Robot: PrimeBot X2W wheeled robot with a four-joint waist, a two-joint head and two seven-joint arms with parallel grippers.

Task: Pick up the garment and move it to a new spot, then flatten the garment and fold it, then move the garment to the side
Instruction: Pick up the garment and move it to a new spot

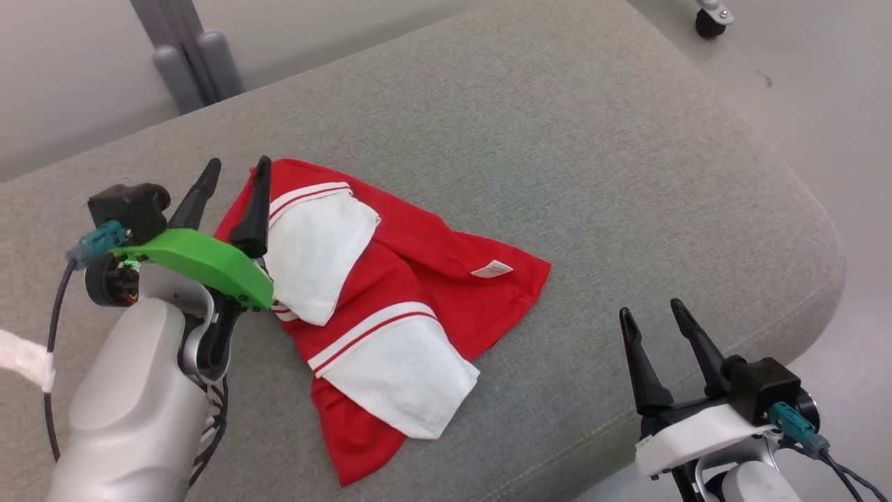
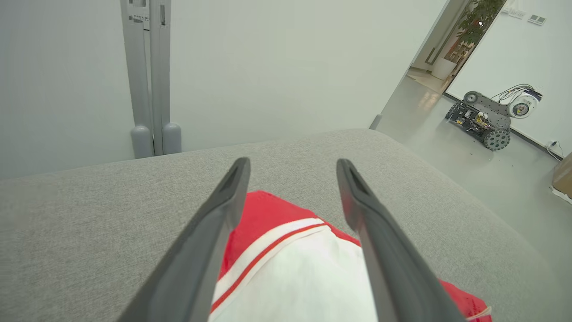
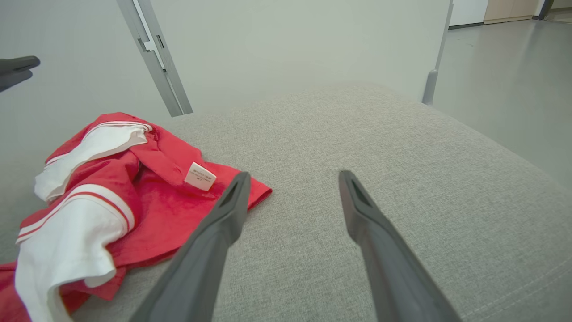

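Grey upholstered cushion (image 1: 592, 139) carries the red-and-white garment (image 1: 418, 279), crumpled toward its left side and close to its near edge, sleeves lapped over. Your left gripper (image 1: 237, 167) stands spread over the garment's far left corner, holding nothing; I judge it has just let the garment go and is drawing back from it. Your right gripper (image 1: 653, 310), also spread, waits by the near right edge, well apart from the cloth.

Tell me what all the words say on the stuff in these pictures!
No words can be read here.
Small white care tag on the crumpled red and white fabric garment: tiny print, too small to read.
Pale sticker on the grey metal post: blurred, unreadable.
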